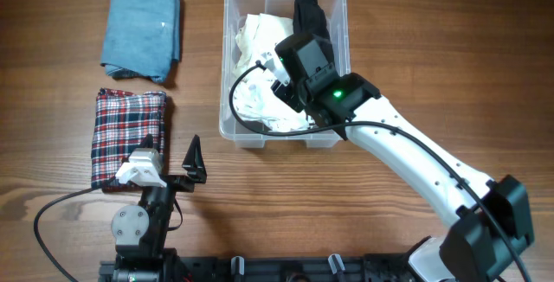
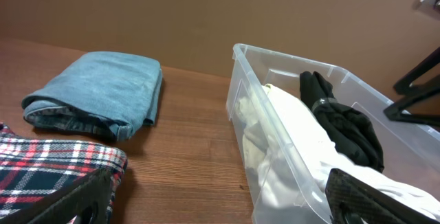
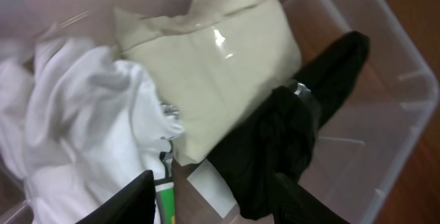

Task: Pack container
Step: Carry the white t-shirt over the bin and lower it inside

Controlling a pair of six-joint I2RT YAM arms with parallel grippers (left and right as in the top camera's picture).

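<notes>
The clear plastic container [image 1: 228,66] stands at the back centre of the table. It holds a white garment [image 1: 260,100], a folded cream cloth [image 1: 258,31] and a black garment [image 1: 309,12]. My right gripper [image 1: 299,53] hangs over the container with its jaws open. In the right wrist view the right gripper [image 3: 220,207] is open above the container's white label [image 3: 213,186], and the black garment [image 3: 289,141] lies against the right finger, beside the cream cloth [image 3: 213,66] and the white garment [image 3: 75,121]. My left gripper [image 1: 186,165] is open and empty near the front.
Folded blue jeans [image 1: 141,35] lie at the back left. A folded red plaid shirt [image 1: 128,135] lies at the front left, beside the left gripper [image 2: 220,207]. The left wrist view shows the jeans [image 2: 103,90], the plaid shirt [image 2: 48,169] and the container's near wall [image 2: 275,135].
</notes>
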